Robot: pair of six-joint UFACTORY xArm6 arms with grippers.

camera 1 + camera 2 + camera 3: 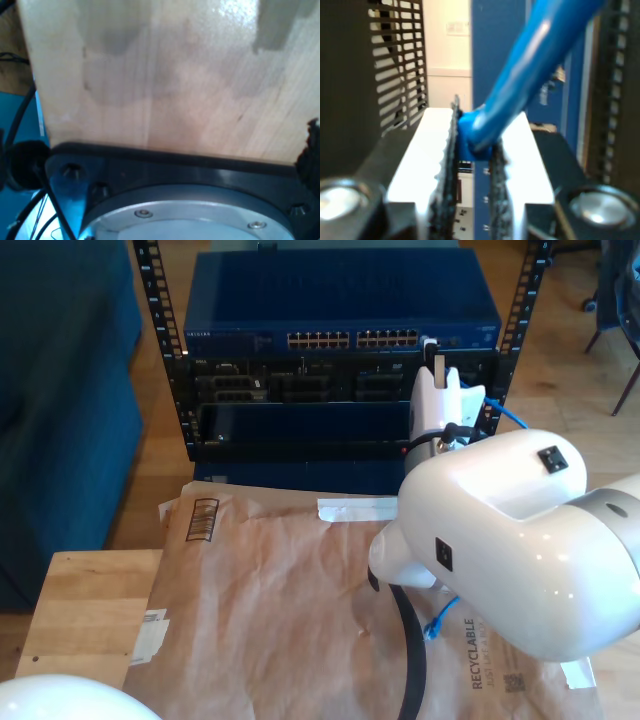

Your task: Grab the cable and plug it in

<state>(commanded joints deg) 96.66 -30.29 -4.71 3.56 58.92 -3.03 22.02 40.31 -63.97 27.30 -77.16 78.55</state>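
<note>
Cable [530, 65], bright blue, sits pinched between the serrated pads [447, 165] of my second hand [472, 150], the jaws closed to the cable's width; its length runs up and away from the pads. In the exterior view that hand [437, 375] is raised at the face of the rack [340, 340], close to the row of ports [350, 339] on the blue switch, with little room between its tip and the panel. A loop of the cable [510, 418] shows beside the hand toward the exterior view's right, and another end [440, 620] lies on the brown paper [280, 610] under the white arm [500, 530], near a black curved line. The paper covers much of the tabletop [80, 610], leaving bare wood at the exterior view's left. My first wrist view looks over pale wood [175, 75] past a black mount [175, 167]; my first hand is open.
</note>
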